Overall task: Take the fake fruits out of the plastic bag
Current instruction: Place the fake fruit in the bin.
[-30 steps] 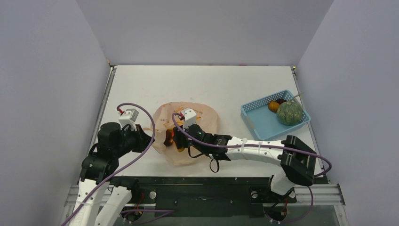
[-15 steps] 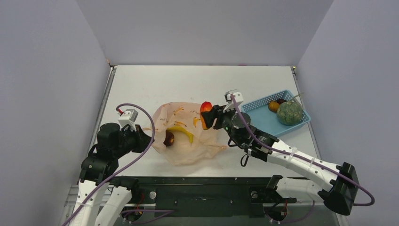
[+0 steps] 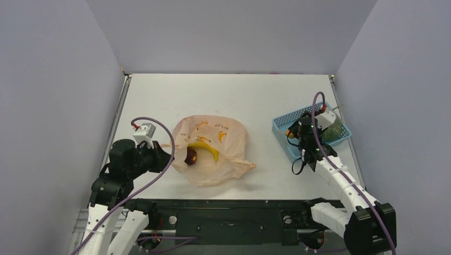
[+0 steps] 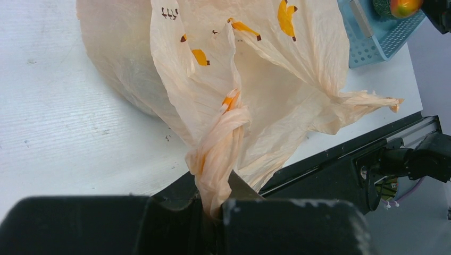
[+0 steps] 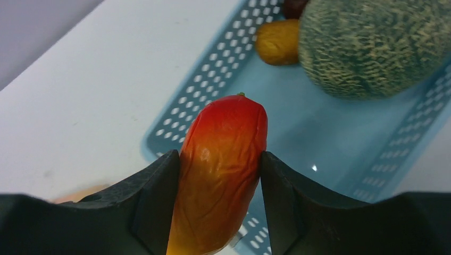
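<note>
The peach-orange plastic bag (image 3: 223, 133) lies open mid-table, with a yellow banana (image 3: 206, 149) and a dark maroon fruit (image 3: 190, 156) showing inside it. My left gripper (image 3: 166, 154) is shut on the bag's twisted handle (image 4: 218, 159). My right gripper (image 5: 218, 156) is shut on a red-yellow mango (image 5: 223, 170), which hangs over the near left corner of the light blue basket (image 5: 340, 133). In that basket lie a ribbed green melon (image 5: 372, 45), an orange fruit (image 5: 277, 41) and a dark one (image 5: 292, 6). From above, the right gripper (image 3: 294, 132) partly hides the melon (image 3: 334, 130).
The blue basket (image 3: 278, 123) stands at the table's right side, close to the right wall. White table (image 3: 228, 95) stretches behind the bag and between bag and basket. The black front rail (image 4: 372, 138) runs just beyond the bag's loose end.
My right arm lifted the mango out of the bag and swung it right to the basket. The left gripper kept its hold on the handle; the bag sagged open.
</note>
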Controlling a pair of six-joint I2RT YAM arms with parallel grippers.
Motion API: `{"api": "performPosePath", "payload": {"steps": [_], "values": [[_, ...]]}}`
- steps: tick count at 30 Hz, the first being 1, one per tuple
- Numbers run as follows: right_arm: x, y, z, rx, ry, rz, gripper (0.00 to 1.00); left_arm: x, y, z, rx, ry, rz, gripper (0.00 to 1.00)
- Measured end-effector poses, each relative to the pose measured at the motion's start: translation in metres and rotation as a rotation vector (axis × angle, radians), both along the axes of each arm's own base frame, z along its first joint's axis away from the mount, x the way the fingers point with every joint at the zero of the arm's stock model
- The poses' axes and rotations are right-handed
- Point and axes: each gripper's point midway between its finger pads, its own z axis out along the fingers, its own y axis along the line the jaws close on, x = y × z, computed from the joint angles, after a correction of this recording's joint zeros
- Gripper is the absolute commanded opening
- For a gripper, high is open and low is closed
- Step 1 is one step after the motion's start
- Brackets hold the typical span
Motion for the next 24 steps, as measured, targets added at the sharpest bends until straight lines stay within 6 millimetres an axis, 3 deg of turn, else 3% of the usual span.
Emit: {"api": "performPosePath", "payload": {"steps": [4,14,18,20,21,24], "values": [[-0.002,-0.037,-0.034,0.003,0.108,-0.148,0.00,0.000,0.000,0.000,0.000,0.000,0.000,0.00],[0.009,-0.064,-0.089,-0.014,0.237,-0.279,0.02,0.001,0.001,0.000,0.003,-0.001,0.006,0.00],[0.020,-0.061,-0.106,-0.005,0.288,-0.274,0.19,0.001,0.001,0.000,0.003,-0.001,0.007,0.00],[0.031,-0.057,-0.105,0.006,0.282,-0.261,0.34,0.001,0.001,0.000,0.003,-0.001,0.007,0.00],[0.035,-0.056,-0.103,0.011,0.276,-0.255,0.46,0.001,0.001,0.000,0.003,-0.001,0.007,0.00],[0.047,-0.051,-0.094,0.023,0.242,-0.225,0.62,0.001,0.001,0.000,0.003,-0.001,0.007,0.00]]}}
